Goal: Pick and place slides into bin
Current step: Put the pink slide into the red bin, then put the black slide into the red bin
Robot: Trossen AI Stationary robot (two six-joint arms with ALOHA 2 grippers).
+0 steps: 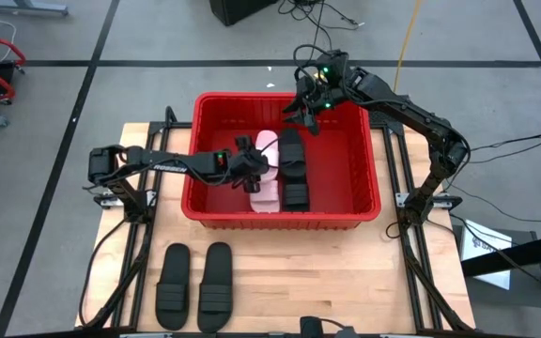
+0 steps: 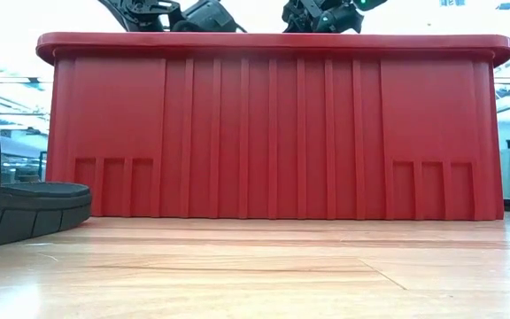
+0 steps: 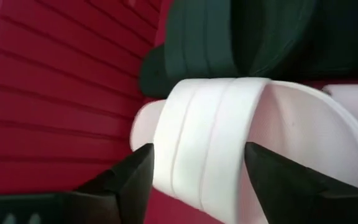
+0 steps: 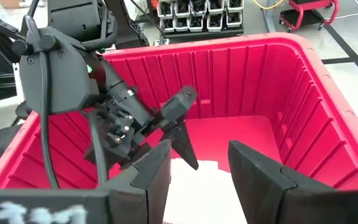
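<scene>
The red bin (image 1: 360, 164) stands mid-table. In it lie two pale slides (image 1: 267, 148) and, beside them, black slides (image 1: 294, 174). My left gripper (image 1: 252, 171) reaches into the bin from the table's left side and is opening around one pale slide (image 3: 216, 137), with a black slide (image 3: 229, 37) just beyond it. My right gripper (image 1: 303, 111) hangs open and empty above the bin's far rim. Its wrist view (image 4: 197, 162) looks down into the bin at my left gripper (image 4: 135, 118). Two more black slides (image 1: 195, 286) lie flat on the table near the front left. My left gripper has the pale slide's wide ribbed strap (image 3: 185, 155) between its two fingers, one fingertip (image 3: 143, 163) at each edge of the strap. The fingers come in low from the table's left side. The slide sits down in the bin beside the black slides. Whether it rests on the bin's floor does not show.
The bin's near wall (image 2: 273, 133) fills the low view and hides what is inside. A black slide (image 2: 16, 208) lies on the table at that view's left. Bare bin floor (image 1: 341, 169) shows right of the black slides. Cables and the arms' mounts flank the table.
</scene>
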